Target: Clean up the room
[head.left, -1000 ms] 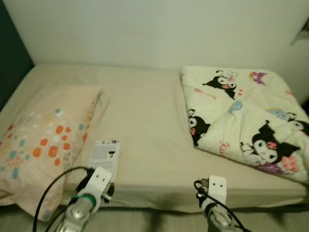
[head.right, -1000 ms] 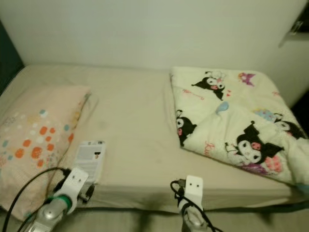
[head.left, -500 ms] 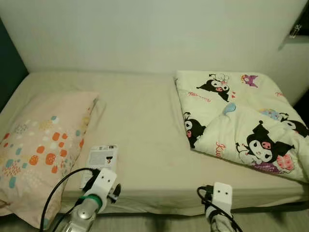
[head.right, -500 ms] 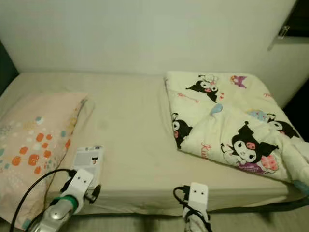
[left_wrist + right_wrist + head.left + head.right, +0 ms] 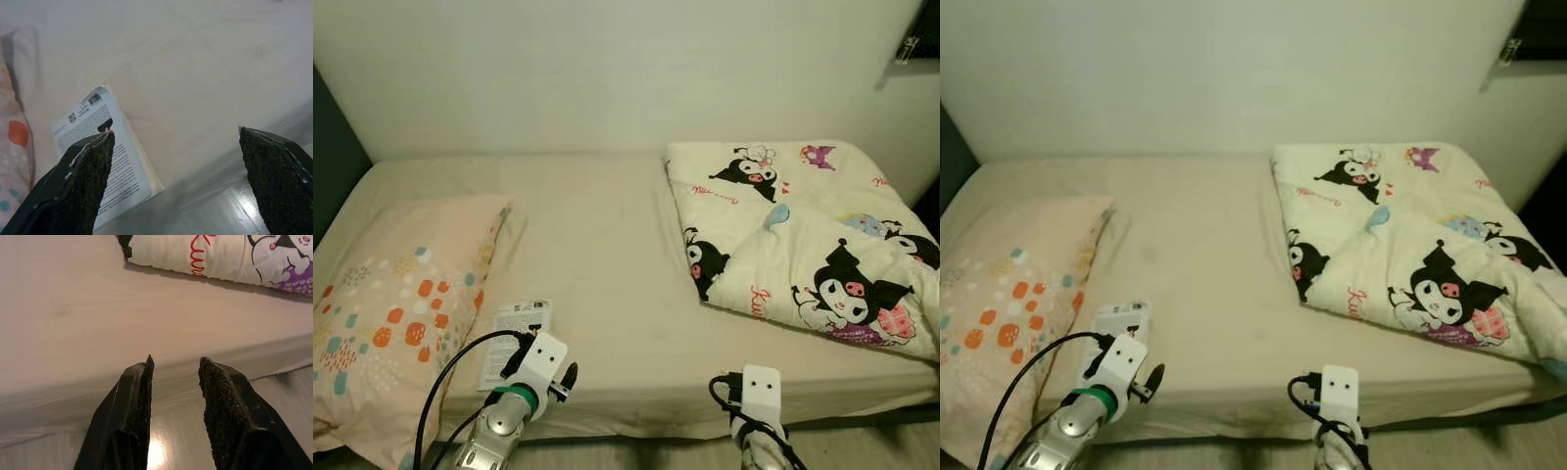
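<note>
A bed with a beige fitted sheet stands against a pale wall, seen from its long near edge by a robot with both arms raised low in front of it. At the robot's left lies a peach pillow printed with orange, teal and white blotches, reaching toward the near edge of the mattress. At the right, a folded cream comforter printed with black cartoon characters covers that end of the bed, its near fold drooping toward the mattress edge. Between them stretches bare sheet. A white paperback book, its cover bearing small text and barcodes, rests on the sheet just beside the pillow's inner side and close to the near edge of the bed. The left gripper hangs just above that near edge with its two black fingers spread wide apart, one fingertip crossing the book in the wrist view and the other over the edge of the mattress; whether either finger touches the package cannot be told. The right gripper is poised at the near edge of the bed further to the right, its fingers drawn nearly together with a narrow gap between them and nothing held, pointing at the sheet's side with the comforter's edge beyond. Glossy pale floor shows beneath the right gripper.
</note>
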`<state>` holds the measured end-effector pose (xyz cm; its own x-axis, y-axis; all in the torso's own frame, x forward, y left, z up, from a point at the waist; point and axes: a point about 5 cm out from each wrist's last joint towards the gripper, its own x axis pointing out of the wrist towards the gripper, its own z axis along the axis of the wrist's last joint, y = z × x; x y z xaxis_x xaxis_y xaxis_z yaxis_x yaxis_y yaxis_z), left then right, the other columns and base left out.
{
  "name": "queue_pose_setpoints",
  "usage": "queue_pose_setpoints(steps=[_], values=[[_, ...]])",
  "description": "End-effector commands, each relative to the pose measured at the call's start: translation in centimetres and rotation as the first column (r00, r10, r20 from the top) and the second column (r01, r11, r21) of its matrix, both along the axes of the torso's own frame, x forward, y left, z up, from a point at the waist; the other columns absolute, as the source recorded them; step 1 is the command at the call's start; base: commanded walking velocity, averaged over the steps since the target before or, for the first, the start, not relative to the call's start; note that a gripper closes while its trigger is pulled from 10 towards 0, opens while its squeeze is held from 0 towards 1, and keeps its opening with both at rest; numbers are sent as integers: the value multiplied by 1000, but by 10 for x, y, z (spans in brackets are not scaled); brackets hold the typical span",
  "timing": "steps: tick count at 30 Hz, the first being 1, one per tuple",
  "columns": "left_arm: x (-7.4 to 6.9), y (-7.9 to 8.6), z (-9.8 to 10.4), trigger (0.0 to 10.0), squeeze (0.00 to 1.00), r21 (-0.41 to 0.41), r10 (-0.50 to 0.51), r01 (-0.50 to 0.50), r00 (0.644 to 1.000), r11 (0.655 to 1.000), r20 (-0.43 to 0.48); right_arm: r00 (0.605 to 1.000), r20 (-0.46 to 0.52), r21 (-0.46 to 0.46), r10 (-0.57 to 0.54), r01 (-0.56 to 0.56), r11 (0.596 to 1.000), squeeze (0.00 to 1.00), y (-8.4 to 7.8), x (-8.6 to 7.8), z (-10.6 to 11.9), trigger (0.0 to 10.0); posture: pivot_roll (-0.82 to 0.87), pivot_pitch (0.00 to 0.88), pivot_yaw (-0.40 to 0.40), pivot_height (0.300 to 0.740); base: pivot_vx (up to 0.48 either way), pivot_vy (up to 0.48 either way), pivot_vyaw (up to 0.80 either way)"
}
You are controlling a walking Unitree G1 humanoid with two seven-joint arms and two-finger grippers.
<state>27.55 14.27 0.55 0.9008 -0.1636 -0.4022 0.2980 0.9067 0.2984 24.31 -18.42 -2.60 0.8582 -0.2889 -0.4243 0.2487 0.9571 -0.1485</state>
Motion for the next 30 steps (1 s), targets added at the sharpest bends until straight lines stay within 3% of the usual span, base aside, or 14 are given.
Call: queue_pose_setpoints(steps=[1, 12, 16, 24, 30], values=[[-4, 3, -3, 10000, 0, -19, 36, -36, 999, 999, -9, 1000, -21, -9, 21, -22, 1000, 0, 0, -1, -3, 10000, 92, 0, 43, 740, 0, 0, 0], [-6, 1, 0, 10000, 0, -78, 71, -72, 997, 994, -22, 999, -15, 8, 30, -30, 1000, 0, -3, 2, -1, 10000, 105, 0, 44, 740, 0, 0, 0], [1, 6, 5, 10000, 0, -87, 95, -94, 996, 992, 1, 999, -39, -7, -24, 24, 1000, 0, -13, 3, -1, 10000, 108, 0, 25, 740, 0, 0, 0], [4, 9, 7, 10000, 0, -86, 120, -119, 993, 989, 3, 999, -37, -9, -16, 16, 1000, 0, -17, 6, 2, 10000, 98, 0, 18, 740, 0, -480, 0], [3, 9, 8, 10000, 0, -96, 142, -141, 990, 985, 0, 999, -30, 3, -29, 29, 1000, 0, -17, 8, 3, 10000, 108, 0, 11, 740, 0, 0, 0]])
